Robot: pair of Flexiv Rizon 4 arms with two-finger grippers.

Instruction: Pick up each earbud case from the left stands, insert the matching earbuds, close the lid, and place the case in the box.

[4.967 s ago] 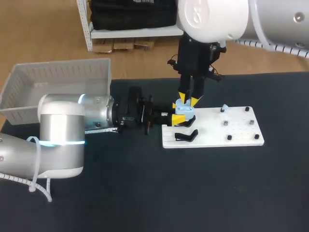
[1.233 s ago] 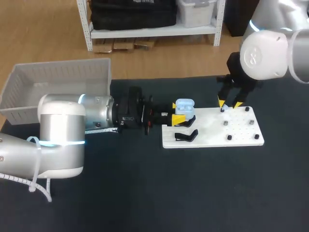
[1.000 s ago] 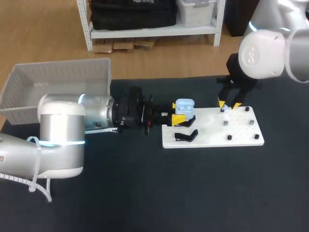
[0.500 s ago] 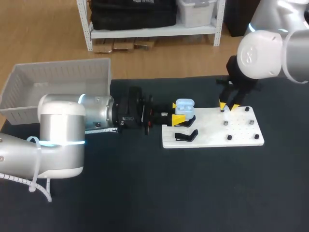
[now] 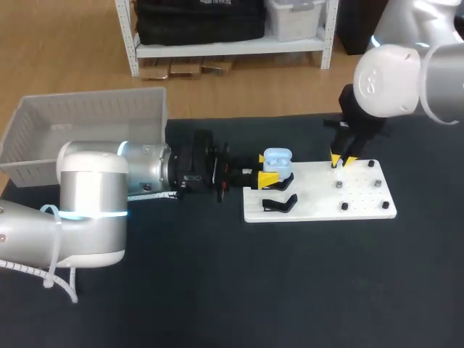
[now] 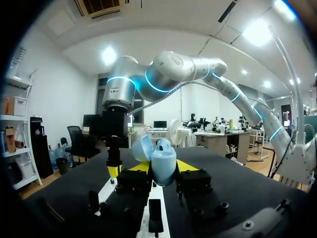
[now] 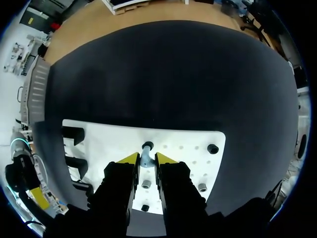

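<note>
Right wrist view: right fingers [image 7: 130,159] pinch light-blue earbud [image 7: 146,157] from both sides; earbud upright on peg by white board's [image 7: 183,144] far edge. Left fingers [image 6: 187,165] clamp open earbud case [image 6: 163,166], board's left end.

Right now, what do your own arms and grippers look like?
Both arms are thick rounded tubes in silver and white. The left arm has a glowing cyan ring at a joint and a white ribbed cable looping beside it; the right arm shows cyan rings too. The left gripper and right gripper are black, each with two bright yellow tips.
</note>
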